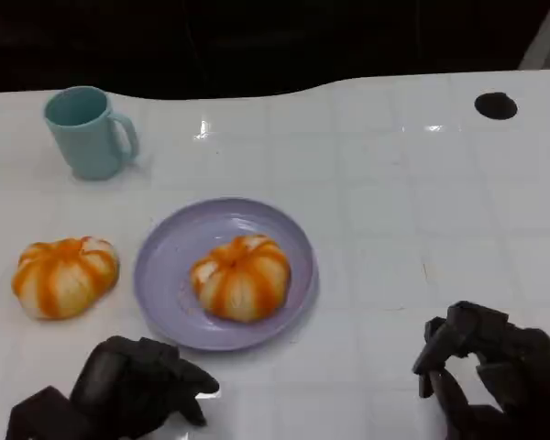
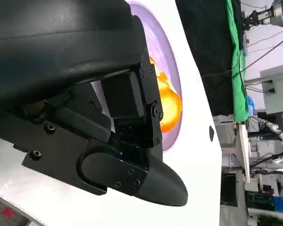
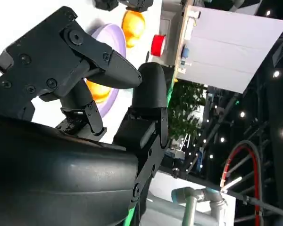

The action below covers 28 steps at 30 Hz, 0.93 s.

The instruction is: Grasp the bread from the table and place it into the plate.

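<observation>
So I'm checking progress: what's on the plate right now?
One orange-striped bread sits on the purple plate, a little right of its centre. The plate surface beneath it is covered. A second bread lies on the table, left of the plate.

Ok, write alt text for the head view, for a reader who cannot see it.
A lilac plate on a white table holds one orange-striped bread roll, while a second roll lies on the table to its left. A teal mug stands behind; the left hand and right hand hold nothing.
</observation>
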### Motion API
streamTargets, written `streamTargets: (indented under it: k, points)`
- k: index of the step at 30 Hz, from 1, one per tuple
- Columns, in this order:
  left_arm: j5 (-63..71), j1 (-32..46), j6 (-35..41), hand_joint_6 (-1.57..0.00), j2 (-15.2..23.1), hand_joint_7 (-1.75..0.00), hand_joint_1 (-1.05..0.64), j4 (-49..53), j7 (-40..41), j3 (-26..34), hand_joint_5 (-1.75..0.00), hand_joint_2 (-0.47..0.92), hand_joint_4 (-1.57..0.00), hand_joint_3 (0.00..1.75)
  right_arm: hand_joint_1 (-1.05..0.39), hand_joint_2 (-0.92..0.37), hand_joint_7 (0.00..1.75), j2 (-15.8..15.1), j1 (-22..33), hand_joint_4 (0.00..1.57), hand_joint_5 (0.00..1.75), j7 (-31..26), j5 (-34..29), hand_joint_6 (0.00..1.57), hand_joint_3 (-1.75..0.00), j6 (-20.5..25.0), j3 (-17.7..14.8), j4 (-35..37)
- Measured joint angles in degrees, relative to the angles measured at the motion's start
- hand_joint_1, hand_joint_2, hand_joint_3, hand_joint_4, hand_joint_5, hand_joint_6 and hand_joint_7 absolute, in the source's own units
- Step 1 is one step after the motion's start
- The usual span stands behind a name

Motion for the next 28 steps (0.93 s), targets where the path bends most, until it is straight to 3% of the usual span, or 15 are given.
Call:
streamTargets:
  k: [22, 28]
  points:
    - [-0.49, -0.05, 0.17, -1.54, 0.45, -0.30, -1.05, 0.37, -1.18, 0.37, -1.01, 0.92, -1.31, 0.09, -0.19, -0.31, 1.27, 1.17, -1.38, 0.82, 1.64, -0.02, -2.33, 0.84, -1.33, -2.92, -1.82, 3.49]
    - [-0.45, -0.19, 0.14, -1.54, 0.47, -0.30, -1.05, 0.57, -1.18, 0.37, -1.01, 0.92, -1.31, 0.10, -0.21, -0.33, 1.28, 1.28, -1.74, 0.80, 1.65, 0.07, -2.64, 0.84, -1.29, -3.15, -1.89, 3.96]
